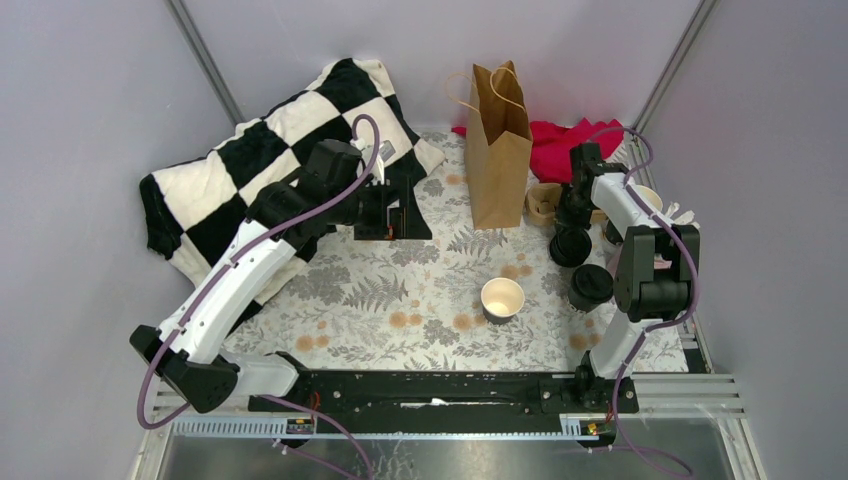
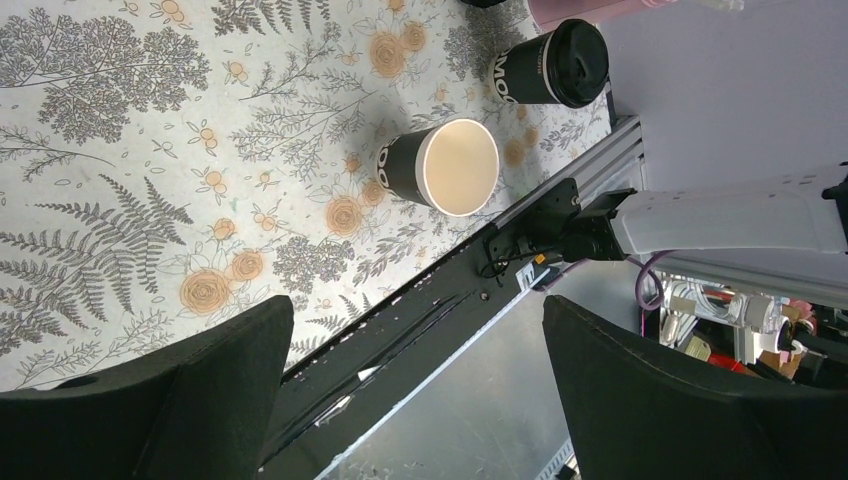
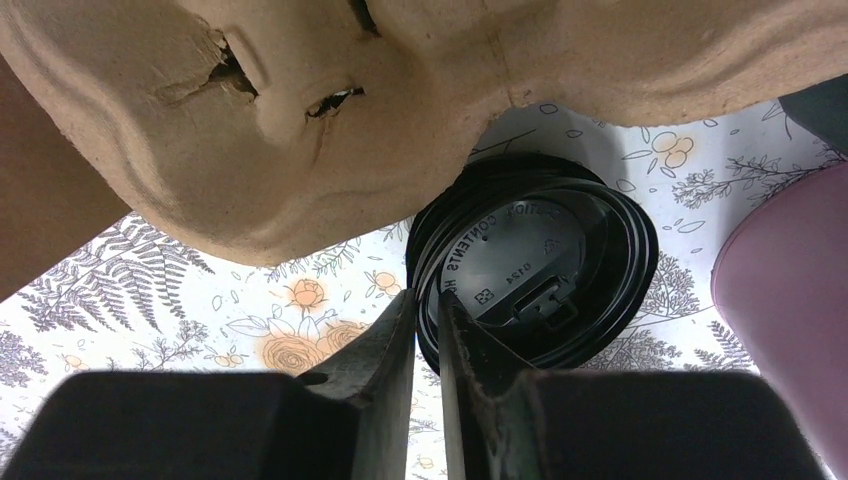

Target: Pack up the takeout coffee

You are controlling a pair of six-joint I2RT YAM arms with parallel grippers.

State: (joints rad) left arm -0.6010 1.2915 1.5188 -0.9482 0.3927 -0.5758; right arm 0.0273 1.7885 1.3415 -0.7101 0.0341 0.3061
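Black lidded coffee cups [image 1: 591, 287], two, stand near the tabletop's [image 1: 420, 330] right edge. Right fingers [image 3: 385, 350] nearly meet astride one lid's [image 3: 540, 260] rim; grip uncertain. Left fingers [image 2: 180, 400] spread wide, empty.

Robot lab test cell, grey partition walls [image 1: 80, 110], aluminium frame rail [image 1: 700, 395], floral tablecloth [image 1: 400, 290]

We see left gripper [image 2: 418, 320] w/ 2 black fingers [image 2: 160, 400] spread wide above floral cloth [image 2: 120, 200]. 1 lidless cup [image 2: 455, 165], dark outside, pale inside, sits near cloth's edge. 1 black lidded coffee cup [image 2: 555, 65] stands apart from it. Black rail [image 2: 450, 300] runs alongside; white arm link [image 2: 730, 215] at right.
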